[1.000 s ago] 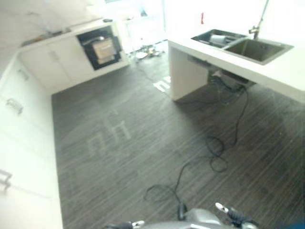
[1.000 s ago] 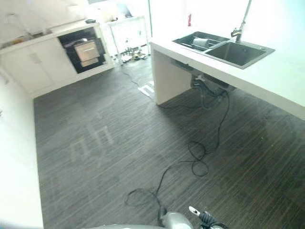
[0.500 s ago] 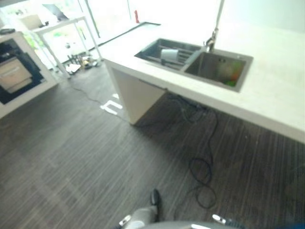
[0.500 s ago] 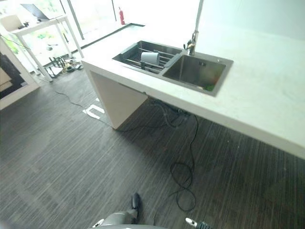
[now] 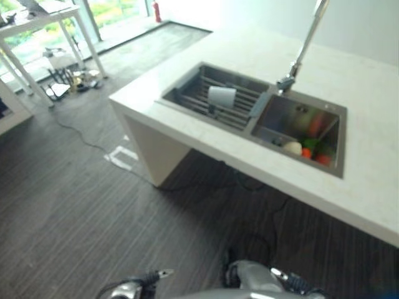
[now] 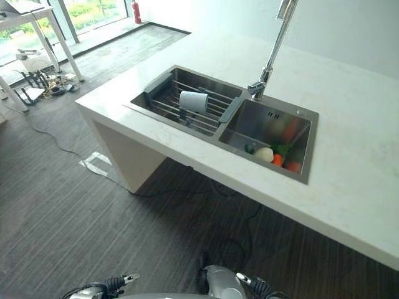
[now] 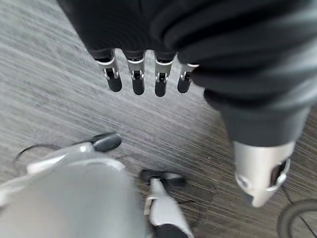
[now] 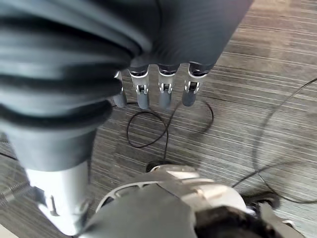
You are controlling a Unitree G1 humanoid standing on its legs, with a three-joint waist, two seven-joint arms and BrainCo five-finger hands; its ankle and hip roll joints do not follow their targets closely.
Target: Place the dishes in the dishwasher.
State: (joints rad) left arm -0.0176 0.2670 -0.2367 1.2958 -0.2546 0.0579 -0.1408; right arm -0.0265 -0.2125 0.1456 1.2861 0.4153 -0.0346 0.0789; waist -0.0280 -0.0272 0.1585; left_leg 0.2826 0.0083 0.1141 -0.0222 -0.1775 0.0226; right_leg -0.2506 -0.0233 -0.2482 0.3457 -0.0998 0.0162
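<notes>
White stone desk [image 6: 187, 152] with its steel double sink [image 6: 293, 118] is now brought closer into view; a white cup [image 6: 192, 101] is seen on the rack, while both robot hands [image 7: 143, 79] [image 8: 158, 91] are kept loose and empty.

The white counter [image 6: 349, 187] is bare around the sink [image 6: 269, 134]. A tall tap [image 6: 272, 50] rises between the basins. A cup [image 6: 193, 101] lies on the rack [image 6: 168, 99]; vegetables [image 6: 274, 156] crowd the right basin.

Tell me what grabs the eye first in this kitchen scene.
The double sink set in the white counter: a white cup lies on its side on the rack in the left basin, colourful produce sits in the right one. Both hands, left and right, hang open over the floor.
</notes>
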